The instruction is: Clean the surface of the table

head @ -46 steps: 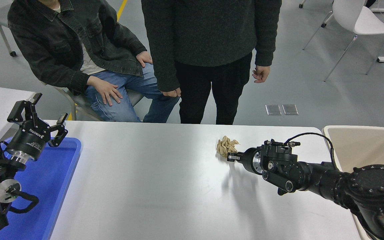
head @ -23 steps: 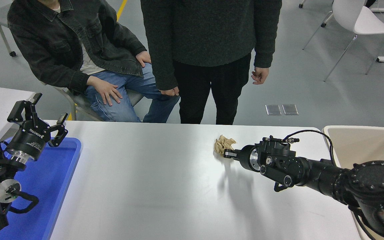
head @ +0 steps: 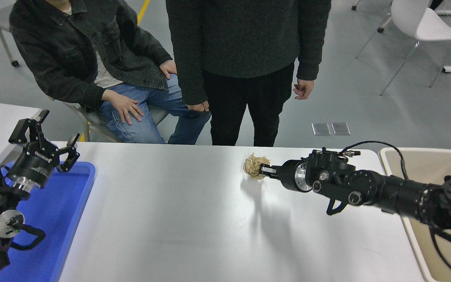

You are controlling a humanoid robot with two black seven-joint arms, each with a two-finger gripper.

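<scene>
The white table surface (head: 170,219) fills the lower half of the head view. A crumpled ball of brown paper (head: 252,164) hangs just above it near the far edge, with its shadow on the tabletop below. My right gripper (head: 264,170) reaches in from the right, pointing left, and is shut on the right side of the paper ball. My left gripper (head: 45,131) is parked at the lower left, open and empty, pointing level toward the far side above the tray.
A blue tray (head: 65,219) lies at the table's left end. A beige bin (head: 425,164) stands off the right end. One person sits (head: 92,58) and one stands (head: 245,47) at the far side. A white chair (head: 421,23) is at the back right.
My right gripper closed on the paper ball, lifted it off the table and carried it slightly left and toward the far edge. The left arm has not moved.
</scene>
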